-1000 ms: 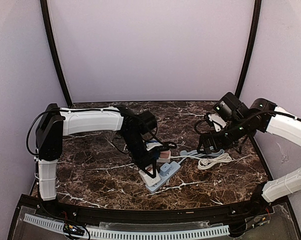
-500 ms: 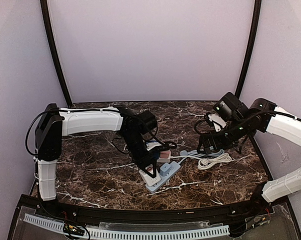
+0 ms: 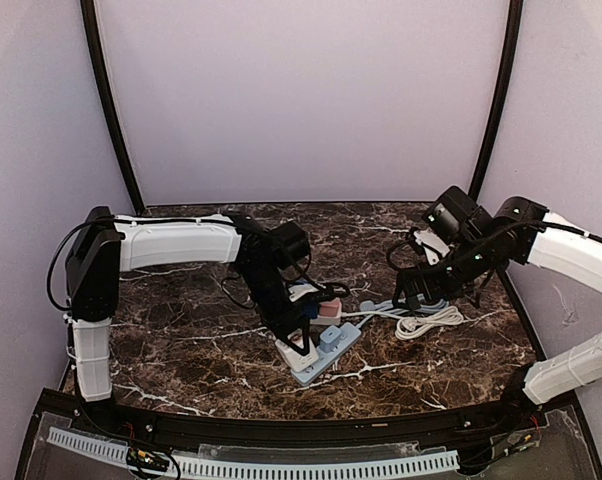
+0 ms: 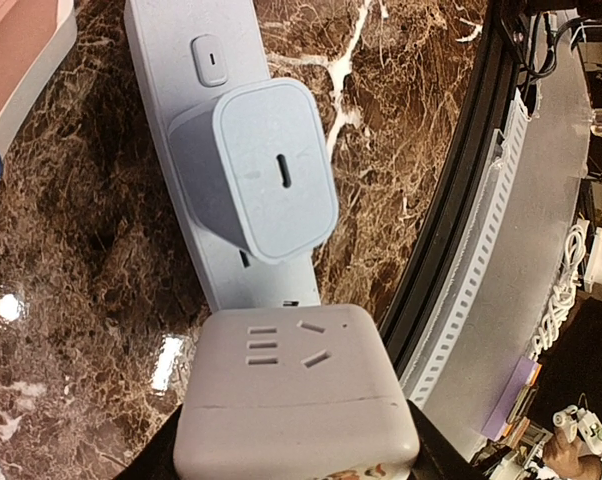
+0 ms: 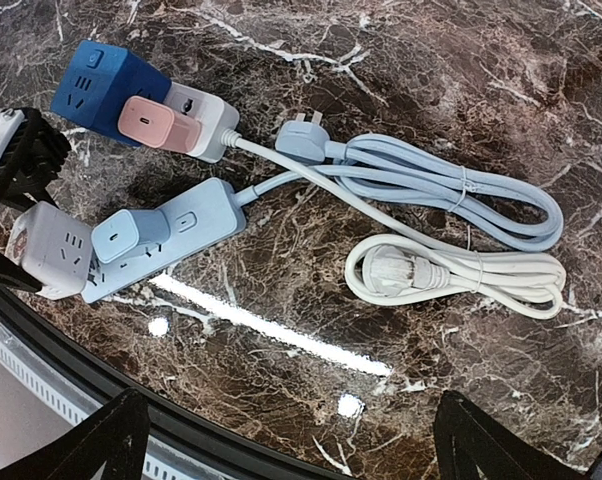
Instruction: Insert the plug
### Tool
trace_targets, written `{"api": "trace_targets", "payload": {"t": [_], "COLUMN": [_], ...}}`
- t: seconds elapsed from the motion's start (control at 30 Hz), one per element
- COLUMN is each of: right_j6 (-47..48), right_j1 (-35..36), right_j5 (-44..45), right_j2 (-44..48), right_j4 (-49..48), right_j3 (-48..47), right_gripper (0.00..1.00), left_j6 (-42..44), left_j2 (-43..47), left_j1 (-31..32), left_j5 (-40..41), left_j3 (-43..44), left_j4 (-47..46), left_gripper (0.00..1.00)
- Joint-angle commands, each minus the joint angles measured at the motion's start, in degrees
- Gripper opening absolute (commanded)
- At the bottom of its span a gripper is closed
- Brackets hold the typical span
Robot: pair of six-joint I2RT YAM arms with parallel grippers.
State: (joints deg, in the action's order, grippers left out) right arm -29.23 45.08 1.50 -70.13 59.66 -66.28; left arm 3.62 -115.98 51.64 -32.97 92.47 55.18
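L gripper (image 3: pixel 297 342): closed on white cube adapter (image 4: pixel 293 395), dark fingers (image 4: pixel 159 462) on both sides, socket face toward wrist cam. Adapter sits over the end of the lt-blue power strip (image 4: pixel 176 90) nearest the hand; prongs hidden, can't tell if seated. Just ahead of the fingers: lt-blue USB charger (image 4: pixel 261 170) plugged into same strip. Strip's switch (image 4: pixel 212 60) farther out, beyond charger.

R gripper (image 5: pixel 296 445): jaws wide, holding nothing, hanging above table (image 5: pixel 541 60), well apart from strip. Under its palm: coiled white cable (image 5: pixel 461 275) w/ coiled lt-blue cable (image 5: pixel 451 190) beside it. Further from the hand: blue cube (image 5: pixel 106 80), pink charger (image 5: pixel 156 123), white strip (image 5: pixel 206 120), clustered and touching.
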Motion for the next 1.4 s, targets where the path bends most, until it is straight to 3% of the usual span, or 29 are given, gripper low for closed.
{"api": "trace_targets", "payload": {"t": [0.0,0.47,1.37], "right_j6": [0.21,0.53,1.89], "right_j1": [-0.36,-0.34,-0.34], "right_j5": [0.34,0.35,5.36], "right_j2": [-0.62,-1.75,-5.22], "right_j4": [-0.42,-1.56,-1.3], "right_j3": [-0.17,0.48,-4.23], "right_gripper": [0.98,0.99,0.99], "left_j6": [-1.42,-10.91,-16.14], "left_j2": [1.26,0.35,0.06], "left_j1": [-0.46,2.81,7.38], "left_j5": [7.11,15.89,29.62], "left_j3": [-2.07,0.4,3.38], "left_j4": [1.59,1.79,4.35], "left_gripper": [0.14,0.13,0.12]}}
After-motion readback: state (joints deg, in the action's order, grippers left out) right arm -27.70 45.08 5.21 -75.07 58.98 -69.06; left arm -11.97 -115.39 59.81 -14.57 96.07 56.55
